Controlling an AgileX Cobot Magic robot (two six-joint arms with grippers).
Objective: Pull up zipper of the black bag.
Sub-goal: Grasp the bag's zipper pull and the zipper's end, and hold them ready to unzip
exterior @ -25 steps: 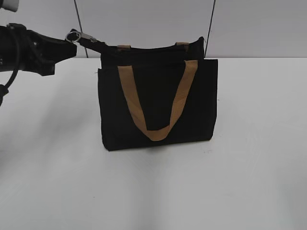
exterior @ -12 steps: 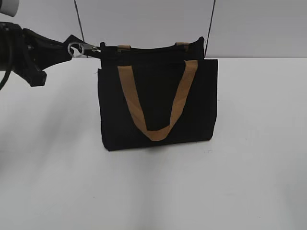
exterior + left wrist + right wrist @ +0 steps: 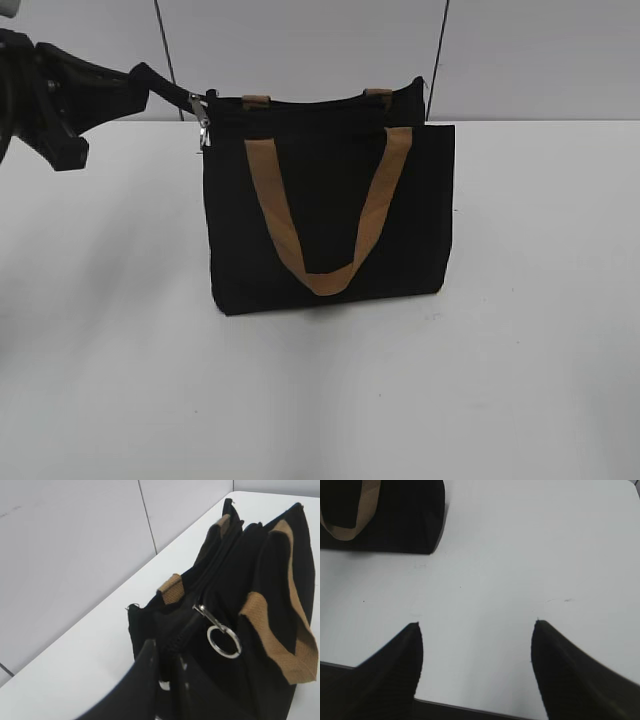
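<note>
The left gripper [image 3: 165, 88] is black and chunky, with a thin pointed tip and blocky parts behind it. Its fingers [image 3: 150, 672] are smooth, dark and a bit shiny. The right gripper [image 3: 476, 667] has two wide black fingers [image 3: 390, 672] with pointed tips.

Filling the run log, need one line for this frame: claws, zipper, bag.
left claw: nearly shut, at bag's end | zipper: ring pull hanging free | black bag: upright on table | right claw: open, empty
</note>
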